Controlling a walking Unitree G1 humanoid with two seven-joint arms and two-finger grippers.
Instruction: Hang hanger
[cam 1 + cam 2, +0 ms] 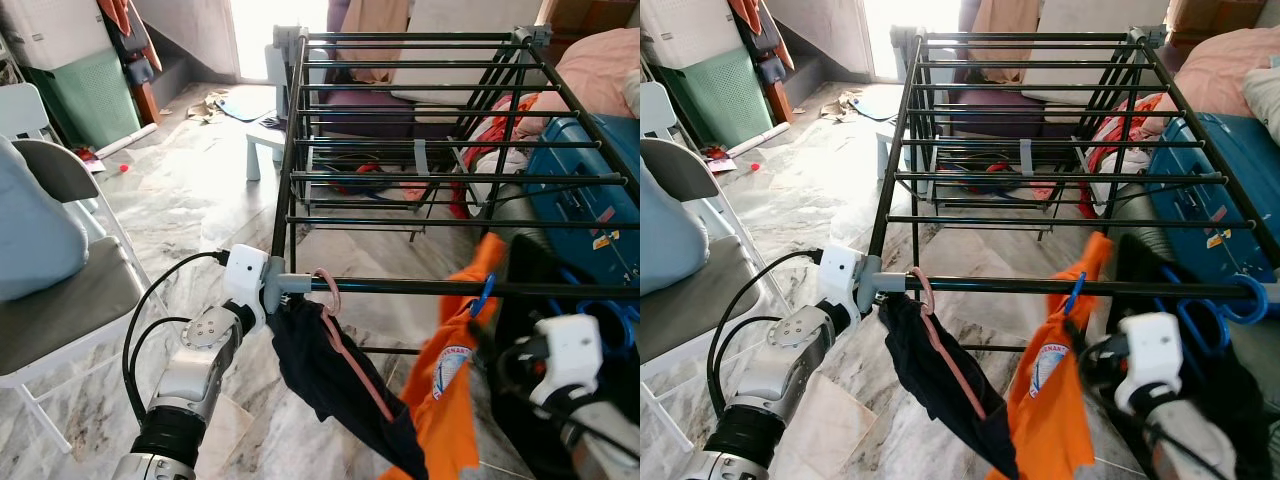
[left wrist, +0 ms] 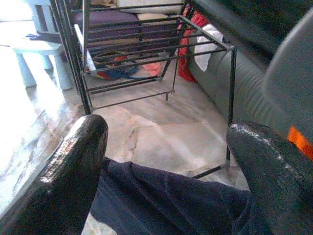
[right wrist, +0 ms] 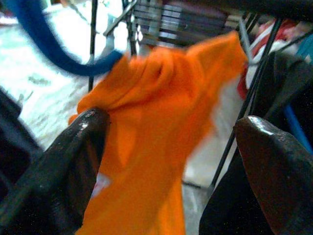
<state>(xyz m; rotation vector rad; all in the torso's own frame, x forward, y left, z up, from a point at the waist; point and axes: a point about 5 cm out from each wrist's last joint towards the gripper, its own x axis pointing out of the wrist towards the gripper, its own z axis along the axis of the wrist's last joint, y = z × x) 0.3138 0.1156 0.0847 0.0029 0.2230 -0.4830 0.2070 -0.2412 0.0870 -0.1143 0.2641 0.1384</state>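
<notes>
A black drying rack (image 1: 420, 145) stands before me. On its front rail (image 1: 560, 290) a pink hanger (image 1: 327, 290) carries a dark navy garment (image 1: 320, 370). Further right on that rail, a blue hanger (image 1: 484, 296) holds an orange shirt (image 1: 445, 390). My left gripper (image 2: 171, 137) is open at the rail's left end, beside the pink hook, with the navy garment (image 2: 166, 200) just below its fingers. My right gripper (image 3: 176, 129) is open and points at the orange shirt (image 3: 156, 122) from the right, close to it, under the blue hanger (image 3: 44, 44).
A folding chair (image 1: 60, 310) stands close on the left. A blue suitcase (image 1: 580, 190) and dark clothes (image 1: 540, 290) crowd the rack's right side. A white stool (image 1: 265, 140), a green basket (image 1: 95, 95) and scattered items lie beyond on the marble floor (image 1: 180, 190).
</notes>
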